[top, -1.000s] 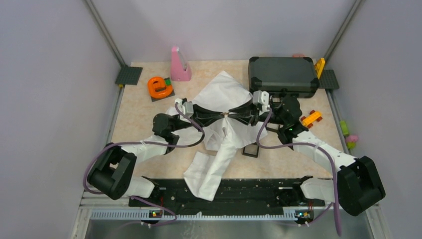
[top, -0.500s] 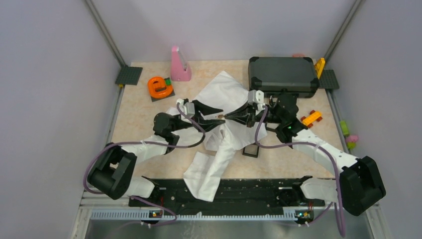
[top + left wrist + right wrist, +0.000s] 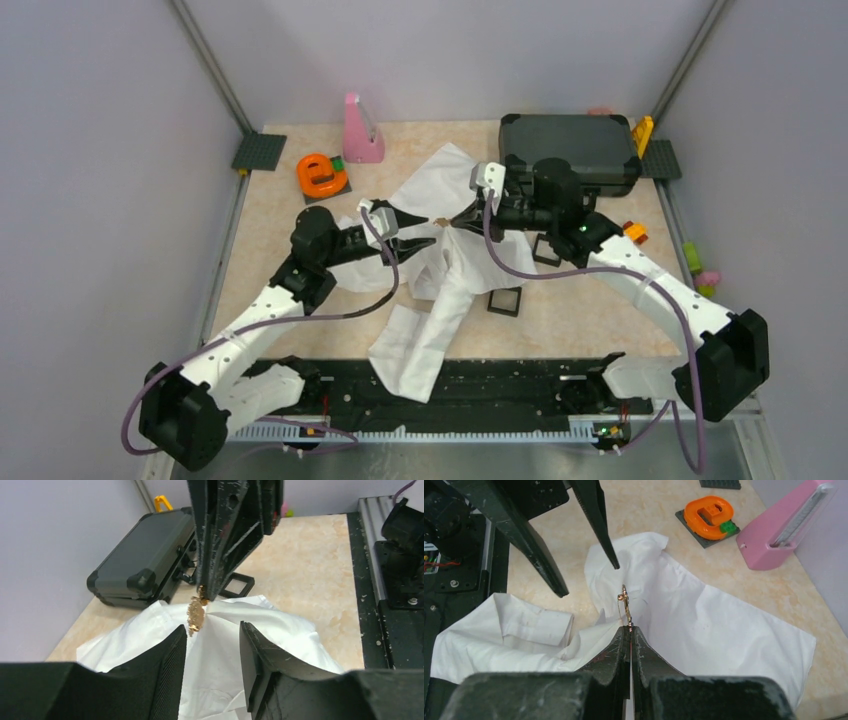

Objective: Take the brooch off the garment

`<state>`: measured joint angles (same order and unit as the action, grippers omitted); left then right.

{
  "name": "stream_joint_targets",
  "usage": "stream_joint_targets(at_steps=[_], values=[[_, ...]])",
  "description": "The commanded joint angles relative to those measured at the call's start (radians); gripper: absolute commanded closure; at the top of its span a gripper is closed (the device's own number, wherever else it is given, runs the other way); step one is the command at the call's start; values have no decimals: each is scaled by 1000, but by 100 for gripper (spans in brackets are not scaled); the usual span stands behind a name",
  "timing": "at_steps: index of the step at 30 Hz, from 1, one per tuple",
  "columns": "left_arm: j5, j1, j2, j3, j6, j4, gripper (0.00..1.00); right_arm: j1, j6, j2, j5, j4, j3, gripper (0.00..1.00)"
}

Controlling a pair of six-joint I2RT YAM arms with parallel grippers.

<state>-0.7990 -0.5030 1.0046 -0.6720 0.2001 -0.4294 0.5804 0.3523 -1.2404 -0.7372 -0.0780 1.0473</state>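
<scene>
The white garment (image 3: 452, 270) lies crumpled mid-table; it also shows in the left wrist view (image 3: 225, 650) and the right wrist view (image 3: 709, 625). My right gripper (image 3: 456, 219) (image 3: 630, 629) is shut on the tiny gold brooch (image 3: 443, 219) (image 3: 625, 602) (image 3: 195, 615) and holds it above the cloth. A fold of cloth peaks just under the brooch; I cannot tell whether the pin is still in the fabric. My left gripper (image 3: 430, 231) (image 3: 212, 630) is open and empty, just left of the brooch.
A black case (image 3: 570, 150) stands at the back right. Two small black square trays (image 3: 504, 301) (image 3: 547, 251) sit right of the garment. An orange toy (image 3: 322, 174) and a pink object (image 3: 360, 130) are at the back left. A toy car (image 3: 633, 232) is at the right.
My left gripper opened, let go at the brooch and drew back slightly to the left. My right gripper closed on the brooch and hardly moved.
</scene>
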Motion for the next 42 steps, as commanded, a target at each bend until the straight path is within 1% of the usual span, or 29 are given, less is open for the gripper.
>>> stream_joint_targets(at_steps=[1,3,6,9,14,22,25,26,34,37,38,40,41,42], values=[[90,0,26,-131,139,324,54,38,118,-30,68,-163,109,100],[128,0,46,-168,147,379,55,61,158,-50,98,-219,150,100],[133,0,67,-186,150,365,55,75,169,-62,119,-233,165,100],[86,-1,92,-192,133,328,56,85,170,-60,127,-224,162,100],[31,-1,134,-236,145,361,61,92,173,-61,126,-224,164,100],[-55,-1,156,-252,152,348,65,104,189,-65,118,-230,166,100],[-92,-1,162,-254,149,336,72,108,193,-68,116,-227,164,100],[-101,-2,165,-257,147,335,73,109,191,-70,116,-227,166,100],[-110,-6,189,-264,147,334,75,114,192,-69,102,-226,174,100],[-108,-8,202,-272,146,337,79,119,192,-68,101,-226,175,100],[-110,-8,208,-276,146,337,82,120,195,-71,99,-228,175,100],[-118,-9,219,-286,147,340,100,124,199,-71,103,-232,174,100],[-114,-9,223,-287,147,343,100,124,197,-71,109,-233,174,100],[-110,-8,223,-283,153,338,100,124,188,-68,122,-227,172,90]])
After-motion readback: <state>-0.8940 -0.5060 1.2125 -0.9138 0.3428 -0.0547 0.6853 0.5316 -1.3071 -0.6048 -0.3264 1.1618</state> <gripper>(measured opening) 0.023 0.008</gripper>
